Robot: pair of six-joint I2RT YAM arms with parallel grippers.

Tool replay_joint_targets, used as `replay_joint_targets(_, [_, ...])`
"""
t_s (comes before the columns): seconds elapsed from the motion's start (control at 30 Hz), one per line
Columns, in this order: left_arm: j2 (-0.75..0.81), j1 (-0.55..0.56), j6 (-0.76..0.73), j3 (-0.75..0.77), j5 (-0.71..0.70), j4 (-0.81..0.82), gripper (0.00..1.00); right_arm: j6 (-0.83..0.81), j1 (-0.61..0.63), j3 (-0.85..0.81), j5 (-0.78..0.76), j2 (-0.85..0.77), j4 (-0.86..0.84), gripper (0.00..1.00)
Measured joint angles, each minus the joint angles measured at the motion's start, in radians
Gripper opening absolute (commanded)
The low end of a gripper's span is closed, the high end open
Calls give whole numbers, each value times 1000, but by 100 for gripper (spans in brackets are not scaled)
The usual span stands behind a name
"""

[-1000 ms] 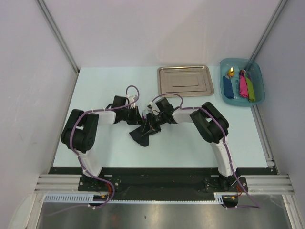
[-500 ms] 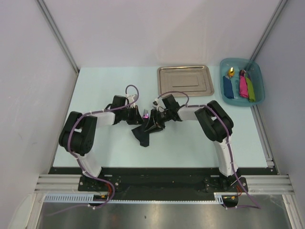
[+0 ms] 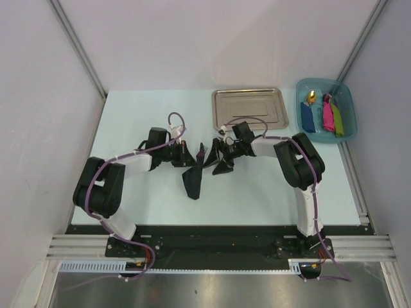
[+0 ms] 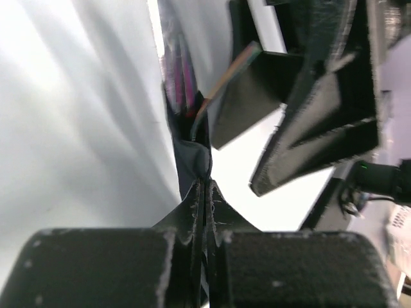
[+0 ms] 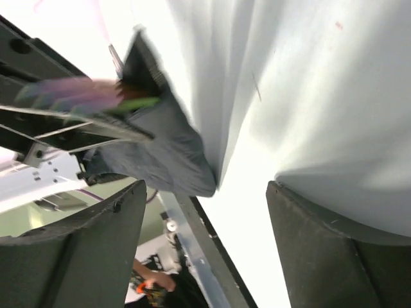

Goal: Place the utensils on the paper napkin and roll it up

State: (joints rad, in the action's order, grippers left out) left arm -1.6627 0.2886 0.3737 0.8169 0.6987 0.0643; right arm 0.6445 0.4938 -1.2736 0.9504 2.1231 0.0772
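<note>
Roughly midway: napkin (image 3: pixel 191 182) sits bunched between both arms, short of the tray (image 3: pixel 250 108), roll loose and unfinished. Left gripper (image 4: pixel 203 192) pinches its edge tight; right gripper (image 5: pixel 205 190) gapes wide, empty. Utensils (image 4: pixel 182 86) lie inside the folds, heads showing.

The paper napkin (image 3: pixel 192 183) is plain black against the pale mint tabletop (image 3: pixel 128 122). The tray (image 3: pixel 250 106) is silvery steel and the bin (image 3: pixel 350 96) teal. The utensils (image 4: pixel 182 83) have purplish heads.
</note>
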Motion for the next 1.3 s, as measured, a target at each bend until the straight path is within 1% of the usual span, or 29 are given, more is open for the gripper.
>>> replay_joint_targets(0.1, [32, -4, 19, -5, 42, 12, 0, -60, -9, 5, -3, -31, 32, 91])
replay_joint_targets(0.37, [163, -15, 64, -6, 151, 31, 0, -220, -54, 48, 0, -196, 63, 95])
replay_joint_targets(0.43, [197, -21, 75, -5, 174, 30, 0, -260, -71, 62, -3, -259, 69, 96])
replay_joint_targets(0.53, [253, -36, 100, 17, 214, 17, 0, -313, -104, 77, -20, -362, 77, 100])
replay_joint_targets(0.7, [345, -58, 140, 106, 278, 11, 0, -416, -156, 71, -67, -537, 93, 100])
replay_joint_targets(0.77, [391, -65, 166, 133, 308, 29, 0, -453, -158, 39, -78, -600, 106, 100])
replay_joint_targets(0.93, [494, -69, 248, 163, 372, 118, 0, -490, -133, -37, -93, -718, 92, 100])
replay_joint_targets(1.0, [521, -69, 277, 175, 396, 152, 0, -480, -122, -42, -53, -755, 50, 97])
replay_joint_targets(1.07, [537, -69, 304, 188, 414, 190, 0, -478, -107, -46, -16, -769, 18, 97])
replay_joint_targets(1.2, [565, -69, 378, 192, 441, 281, 0, -526, 14, -84, -28, -770, 41, 97])
replay_joint_targets(1.3, [590, -69, 408, 192, 450, 323, 0, -539, 108, -81, -54, -781, 34, 95])
